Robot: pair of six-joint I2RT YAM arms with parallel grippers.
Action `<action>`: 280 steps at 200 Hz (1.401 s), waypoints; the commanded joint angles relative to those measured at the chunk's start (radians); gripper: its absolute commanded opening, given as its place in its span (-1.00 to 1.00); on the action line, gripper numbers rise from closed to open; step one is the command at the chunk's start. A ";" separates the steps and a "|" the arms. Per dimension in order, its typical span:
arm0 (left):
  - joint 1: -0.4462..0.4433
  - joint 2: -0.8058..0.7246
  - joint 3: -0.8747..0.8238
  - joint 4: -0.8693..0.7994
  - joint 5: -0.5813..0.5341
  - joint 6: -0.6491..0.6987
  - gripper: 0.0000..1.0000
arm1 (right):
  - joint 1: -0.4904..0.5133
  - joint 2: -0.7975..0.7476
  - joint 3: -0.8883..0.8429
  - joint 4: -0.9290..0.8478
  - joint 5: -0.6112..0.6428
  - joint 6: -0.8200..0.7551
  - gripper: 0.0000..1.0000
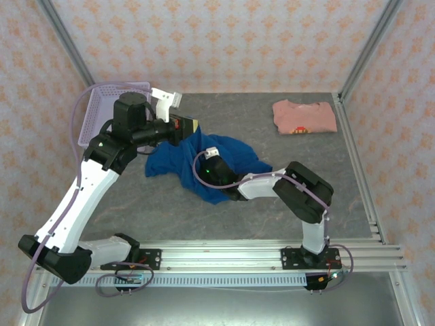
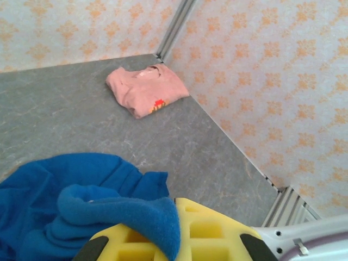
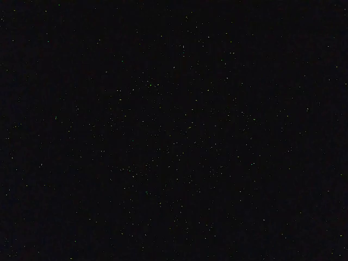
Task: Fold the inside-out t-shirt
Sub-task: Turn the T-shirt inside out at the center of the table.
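we saw the left gripper (image 1: 189, 127) raised above the back left of the table, its yellow fingers (image 2: 206, 234) pressed together on a fold of the inside-out t-shirt (image 1: 166, 163), so that a thick roll of royal-blue cloth lay over the top of one finger in the left wrist view. from that pinch the shirt hung down and spread in a crumpled heap across the middle of the grey table (image 1: 272, 204), with one lobe reaching left and another reaching right; no printed graphic could be made out on it. the right gripper (image 1: 211, 155) was down in the middle of the heap, with blue cloth bunched around its tip, and its jaws were partly apart, but we could not tell whether they held any cloth; the picture from the right wrist was too dark to make anything out. the right arm bent low across the table from its base at the near edge, while the left arm rose tall from its base at the near left. beyond the heap and well apart from it, a small folded salmon-pink shirt (image 1: 304, 117) lay near the far right corner of the table. a lavender plastic basket (image 1: 102, 102) stood at the far left corner, behind the left arm. walls with pale orange-patterned paper enclosed the table.
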 commanded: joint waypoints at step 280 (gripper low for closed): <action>-0.012 -0.056 0.230 -0.082 -0.387 -0.011 -1.00 | -0.140 0.374 0.632 -0.681 -0.130 -0.080 -0.86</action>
